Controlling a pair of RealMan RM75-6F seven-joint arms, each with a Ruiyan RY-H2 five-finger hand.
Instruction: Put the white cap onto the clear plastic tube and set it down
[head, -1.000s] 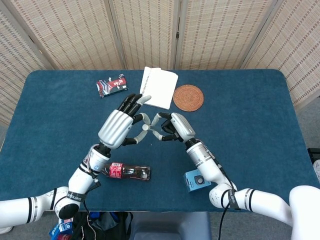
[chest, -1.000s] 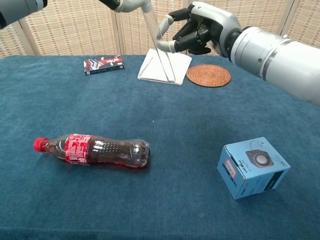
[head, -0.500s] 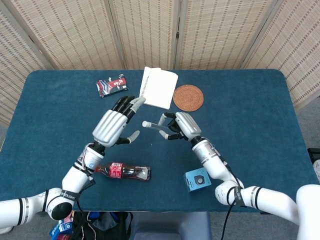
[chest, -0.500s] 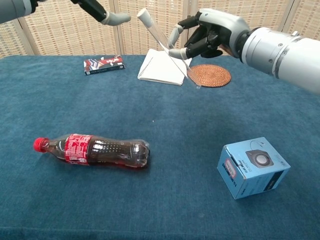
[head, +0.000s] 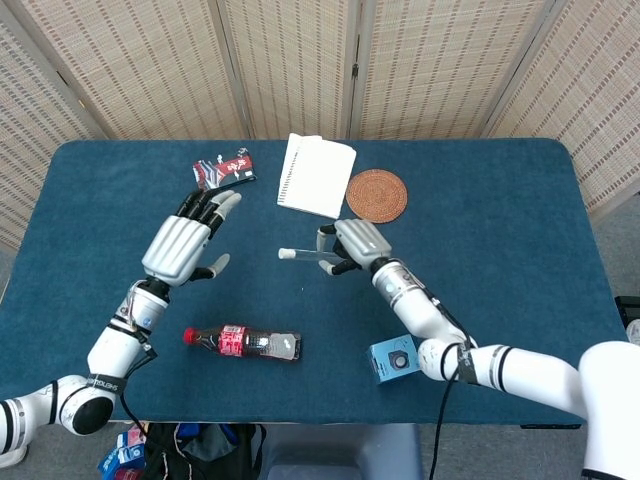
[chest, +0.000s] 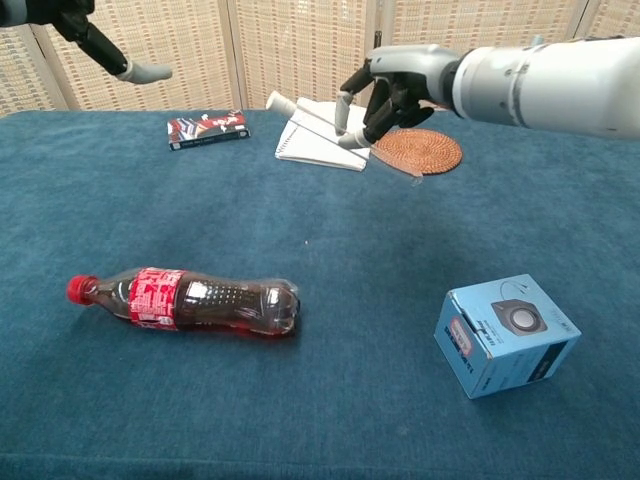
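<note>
While the right hand (head: 350, 245) in the head view pinches the clear plastic tube (head: 305, 255) above the table (head: 500, 210), the tube juts out at an upward tilt from its fingers toward the left hand (head: 185, 245), its white cap (head: 285, 254) on the far tip. That left hand is well apart from the tube, fingers spread wide and holding nothing. Nearer the robot than the left hand lies a cola bottle (head: 245, 342); a small blue box (head: 394, 360) sits beside the right forearm. Beyond the right hand lie a notebook (head: 318, 175) and a woven coaster (head: 377, 195); a red packet (head: 223, 170) lies beyond the left hand's fingertips.

From the chest view, the right hand (chest: 385, 95) grips the tube (chest: 330, 128) in the air, tilted, the capped end (chest: 275, 100) higher. Only some fingers of the left hand (chest: 110, 55) show at the top corner, extended.
</note>
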